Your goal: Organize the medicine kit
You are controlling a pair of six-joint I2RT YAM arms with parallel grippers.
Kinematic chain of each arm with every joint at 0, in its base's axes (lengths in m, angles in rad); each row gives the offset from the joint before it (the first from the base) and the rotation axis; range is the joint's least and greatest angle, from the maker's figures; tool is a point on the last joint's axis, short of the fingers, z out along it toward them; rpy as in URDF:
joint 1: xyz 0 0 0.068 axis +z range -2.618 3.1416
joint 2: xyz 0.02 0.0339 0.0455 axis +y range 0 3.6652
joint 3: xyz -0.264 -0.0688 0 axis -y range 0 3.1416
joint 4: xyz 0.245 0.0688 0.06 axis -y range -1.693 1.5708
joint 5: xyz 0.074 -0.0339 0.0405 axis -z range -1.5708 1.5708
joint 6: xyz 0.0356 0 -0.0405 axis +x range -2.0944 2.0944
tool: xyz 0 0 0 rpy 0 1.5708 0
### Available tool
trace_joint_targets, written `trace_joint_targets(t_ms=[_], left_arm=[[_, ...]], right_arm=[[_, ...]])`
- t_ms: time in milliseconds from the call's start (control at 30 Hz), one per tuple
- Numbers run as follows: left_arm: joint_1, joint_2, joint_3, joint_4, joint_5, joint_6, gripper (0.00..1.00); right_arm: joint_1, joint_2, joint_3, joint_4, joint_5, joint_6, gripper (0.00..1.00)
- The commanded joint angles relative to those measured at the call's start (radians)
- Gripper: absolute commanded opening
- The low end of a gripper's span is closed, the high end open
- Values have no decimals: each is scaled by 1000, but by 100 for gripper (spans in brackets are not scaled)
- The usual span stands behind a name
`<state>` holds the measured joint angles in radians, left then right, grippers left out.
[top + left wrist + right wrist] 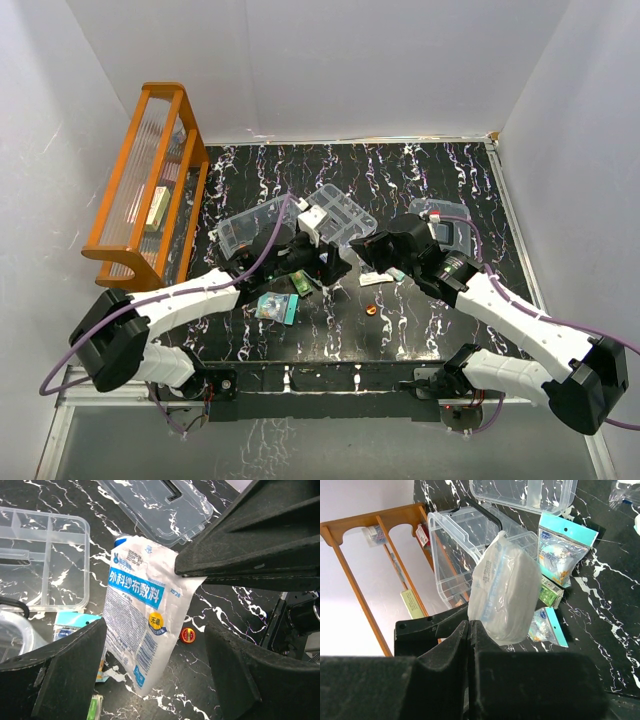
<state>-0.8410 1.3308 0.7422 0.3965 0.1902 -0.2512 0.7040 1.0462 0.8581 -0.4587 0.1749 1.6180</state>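
Observation:
A white gauze packet (142, 605) with blue print hangs upright over the table, and its back shows as a crinkled pouch (505, 590) in the right wrist view. My right gripper (470, 622) is shut on the packet's upper edge, and its black fingers (240, 545) reach in from the right. My left gripper (156, 625) is open, with one jaw on each side of the packet's lower end and neither touching it. The kit's clear box (245, 228) lies left of both grippers. Its divided tray (350, 212) lies behind them and its lid (455, 235) to the right.
An orange slatted rack (150, 180) stands at the far left. A teal packet (278, 308), a green box (300, 283) and a small red round tin (371, 310) lie on the black marble table (330, 335) near the front. White walls close in the table.

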Motion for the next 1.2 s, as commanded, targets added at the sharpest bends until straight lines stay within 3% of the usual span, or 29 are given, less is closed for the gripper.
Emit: trace_joint_targets(t_ms=[0,100,200,533,633,867,1000,1167], left_arm=[[-6,32,31,80,59,33,77],[-6,63,28,77,-12,28,71],[-7,67,28,93,-16,38,55],[-7,42,-2,117,-56,27,39],[-7,42,0,103,-56,30,24],[-6,-11,27,14,-39,-6,15],[4,-13,102,-122,-10,-48,15],[62,-45,210,-324,7,-78,14]], right_arm=[[-5,-22,20,37,41,72,0],[-6,-24,23,53,42,79,0],[-5,-26,15,71,34,84,0],[-5,-28,-17,76,40,110,0],[-6,-27,-23,78,42,110,0],[-6,-50,-26,101,103,19,55],[-5,-73,6,123,133,-171,67],[-7,-121,44,106,155,-328,70]])
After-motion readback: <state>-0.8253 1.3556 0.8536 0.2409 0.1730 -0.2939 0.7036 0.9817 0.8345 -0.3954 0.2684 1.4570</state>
